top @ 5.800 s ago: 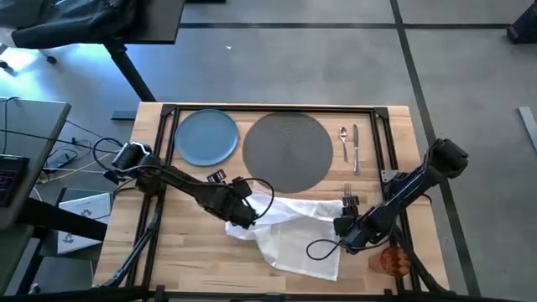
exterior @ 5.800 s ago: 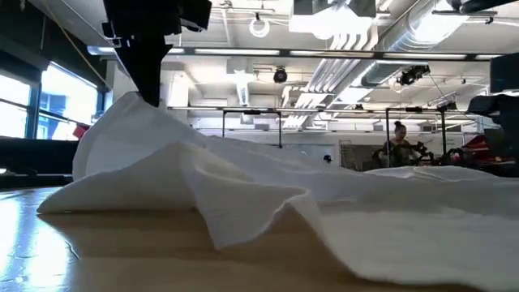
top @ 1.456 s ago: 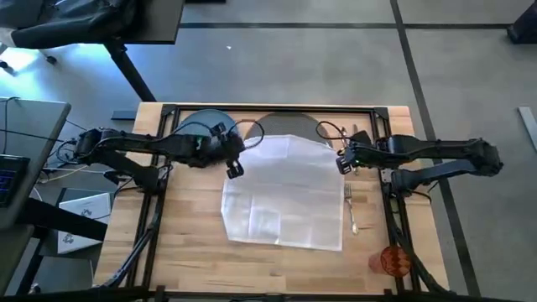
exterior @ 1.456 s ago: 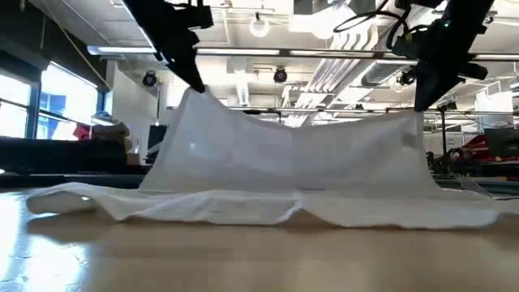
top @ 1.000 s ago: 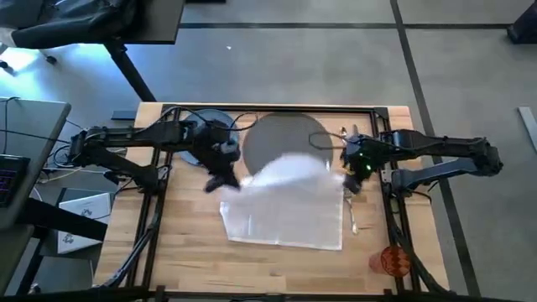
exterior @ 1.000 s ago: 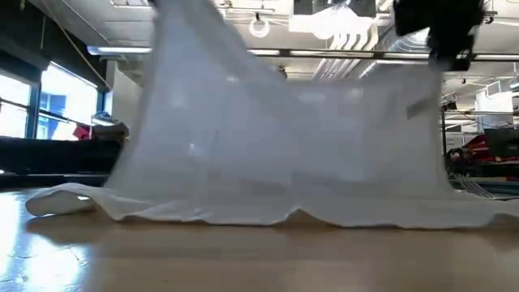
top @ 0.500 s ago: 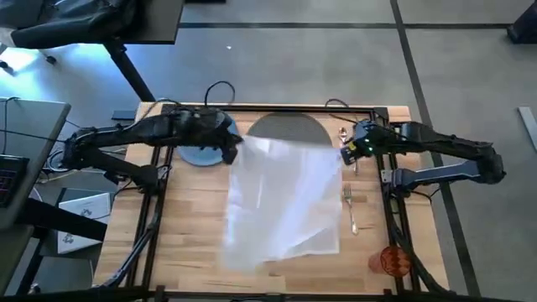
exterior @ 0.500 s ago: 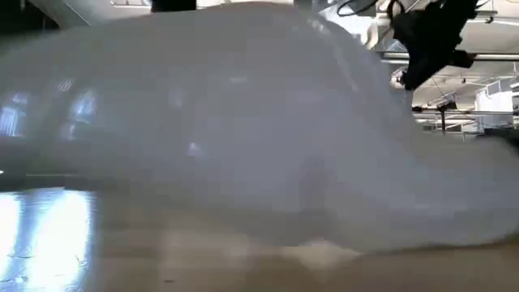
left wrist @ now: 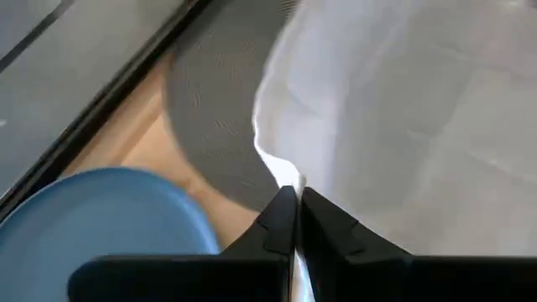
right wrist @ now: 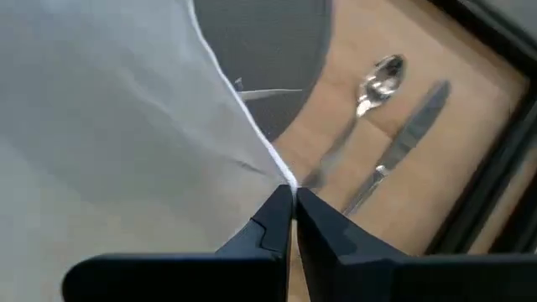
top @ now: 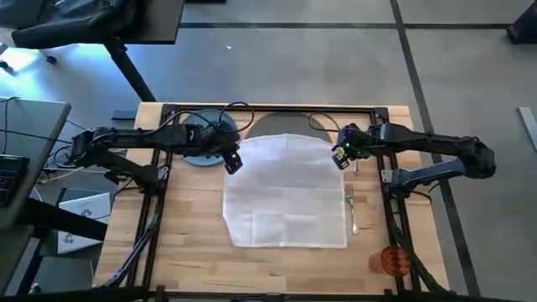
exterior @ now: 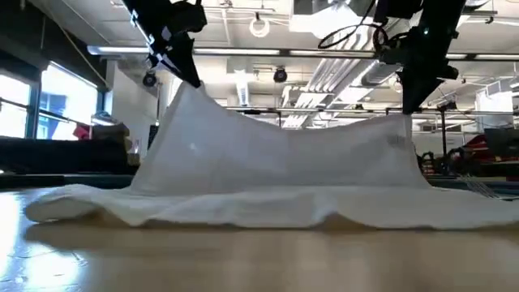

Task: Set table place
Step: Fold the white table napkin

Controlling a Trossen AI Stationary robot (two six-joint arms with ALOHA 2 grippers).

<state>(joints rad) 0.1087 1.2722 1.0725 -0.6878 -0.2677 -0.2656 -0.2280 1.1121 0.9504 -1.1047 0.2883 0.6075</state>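
Note:
The white napkin lies spread over the middle of the table. Its near part rests on the wood and its two far corners are raised. My left gripper is shut on the far left corner. My right gripper is shut on the far right corner. The napkin's far part covers most of the dark grey mat. My left arm hides most of the blue plate. The fork lies right of the napkin. The spoon and knife lie beyond my right gripper. My left gripper pinches the napkin's far left corner between its two shut fingers, slanting down from the far left. The corner is held above the table, and the cloth slopes down from it to the near part on the wood. My right gripper pinches the napkin's far right corner between its two shut fingers, slanting down from the far right. That corner is held up. The far edge sags a little between the two held corners.
An orange cup stands at the near right corner. A black frame runs along the table's far edge and down both sides. Bare wood shows left of the napkin and along the near edge.
Both grippers, still shut on the far corners, swung up and toward the far edge, then came down a little. The napkin billowed up, its near edge lifting. It has settled spread out and squarer, near part flat on the table.

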